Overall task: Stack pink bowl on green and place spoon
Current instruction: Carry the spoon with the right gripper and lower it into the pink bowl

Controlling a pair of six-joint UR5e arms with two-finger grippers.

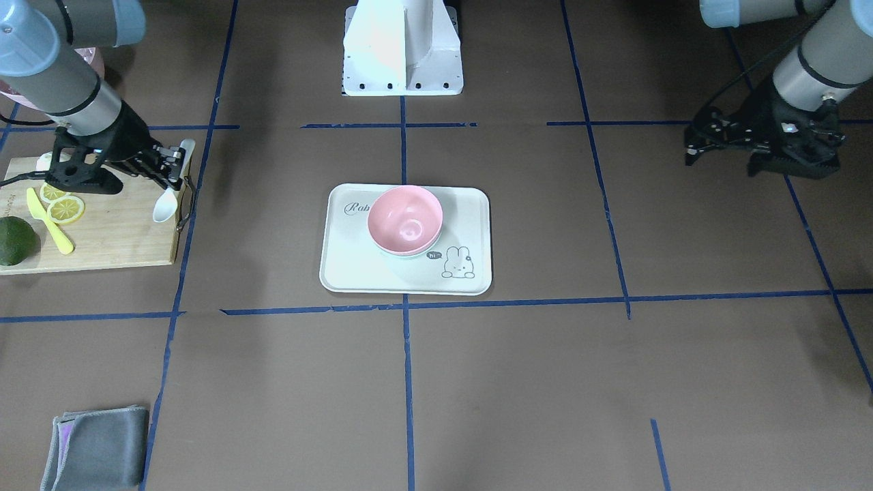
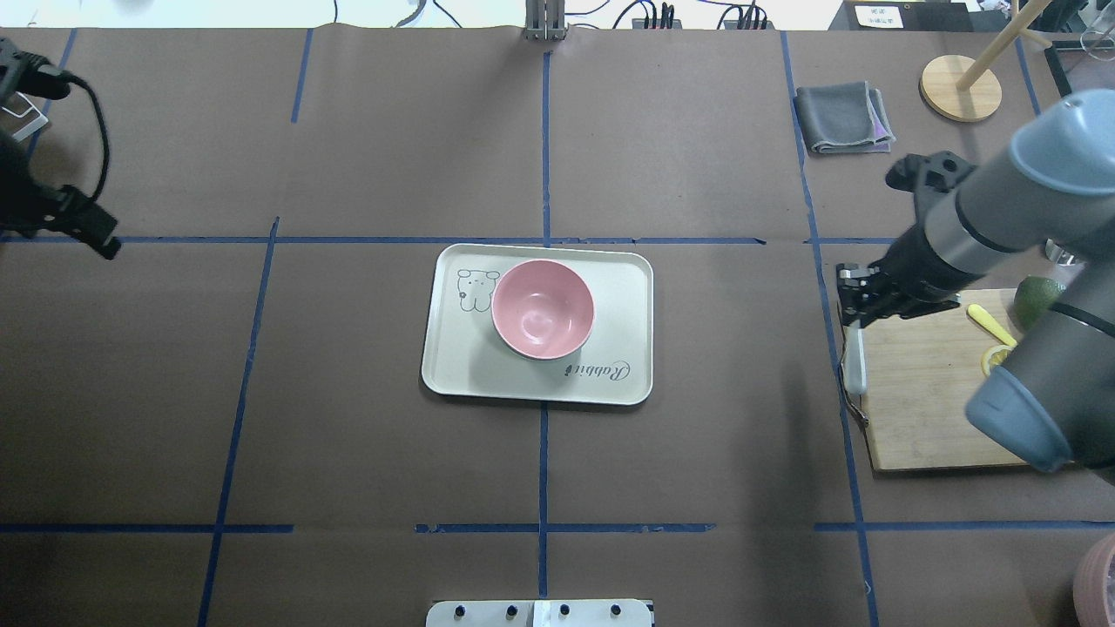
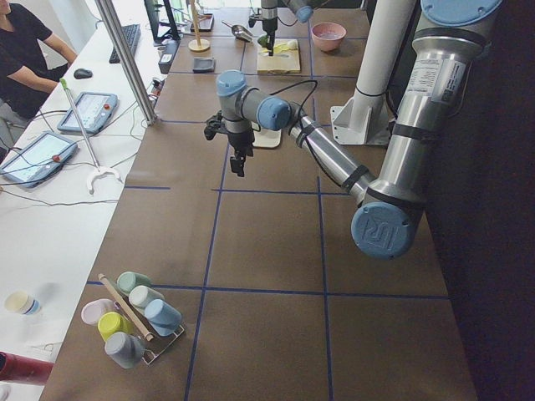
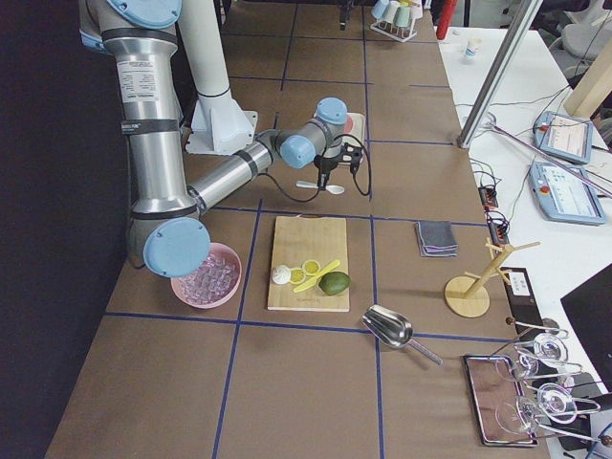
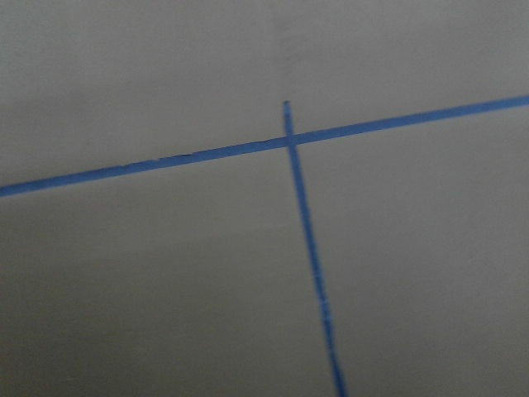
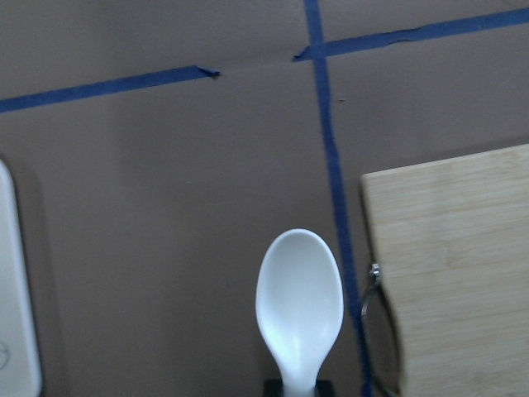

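Note:
The pink bowl point(image 1: 405, 221) sits nested in the pale green bowl point(image 1: 409, 267) on the cream rabbit tray point(image 1: 470, 204), mid-table; it also shows in the overhead view point(image 2: 542, 308). My right gripper point(image 1: 179, 169) is shut on the handle of a white spoon point(image 1: 166, 204) and holds it over the inner edge of the cutting board. The right wrist view shows the spoon's bowl point(image 6: 299, 302) over the brown table beside the board. My left gripper point(image 1: 723, 153) hangs open and empty, far from the tray.
The wooden cutting board point(image 1: 116, 239) holds lemon slices point(image 1: 65, 208), a yellow knife point(image 1: 49, 221) and a dark green fruit point(image 1: 13, 240). A grey cloth point(image 1: 99, 447) lies at the table's near corner. The robot base point(image 1: 402, 48) stands behind the tray.

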